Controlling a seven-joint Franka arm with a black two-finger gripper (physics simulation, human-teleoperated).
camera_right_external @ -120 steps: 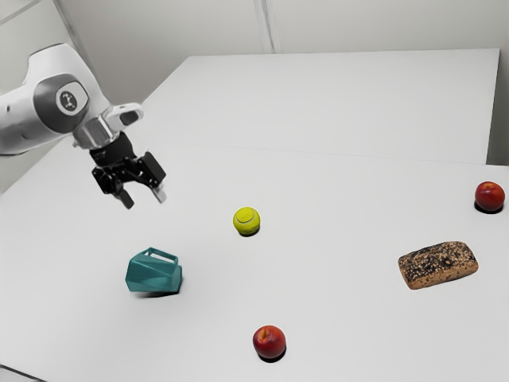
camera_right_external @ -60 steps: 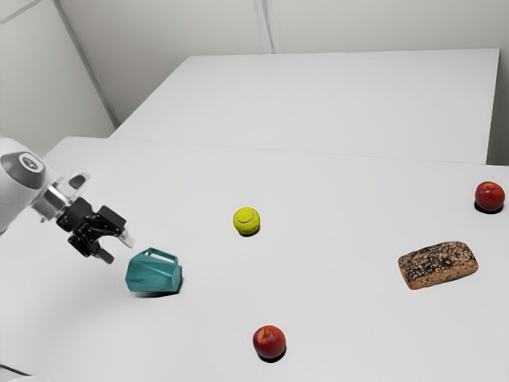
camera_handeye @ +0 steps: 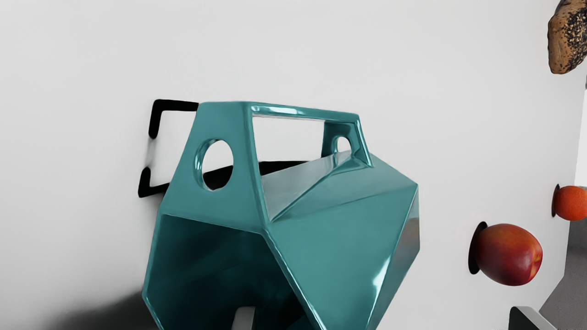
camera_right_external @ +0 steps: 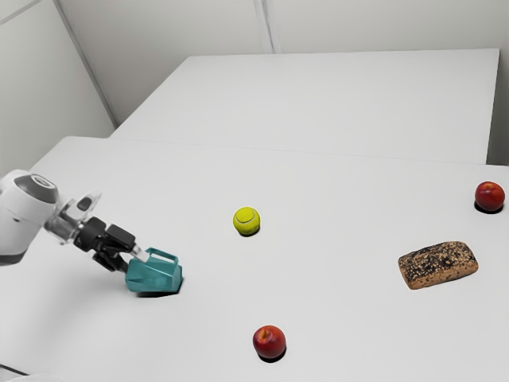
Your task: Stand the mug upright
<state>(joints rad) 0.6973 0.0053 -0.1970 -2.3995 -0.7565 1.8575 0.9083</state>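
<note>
hand (camera_right_external: 133, 261) released at mug's mouth, fingers spread: one fingertip (camera_handeye: 244, 319) overlaps dark mouth, other (camera_handeye: 526, 317) outside mug wall; contact with wall hard to tell. teal mug (camera_right_external: 154, 276) lying on its side on tabletop (camera_right_external: 334, 215), handle (camera_handeye: 302, 111) up, mouth toward hand. yellow ball (camera_right_external: 246, 221) near mug. seeded loaf (camera_right_external: 438, 264) between two red fruits, toward exterior view's right. orange fruit (camera_handeye: 571, 203) in wrist view.

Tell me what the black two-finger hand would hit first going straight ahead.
Probably the tipped, glossy teal faceted mug: one finger lines up with its open mouth, the other outside, though depth is unclear.
</note>
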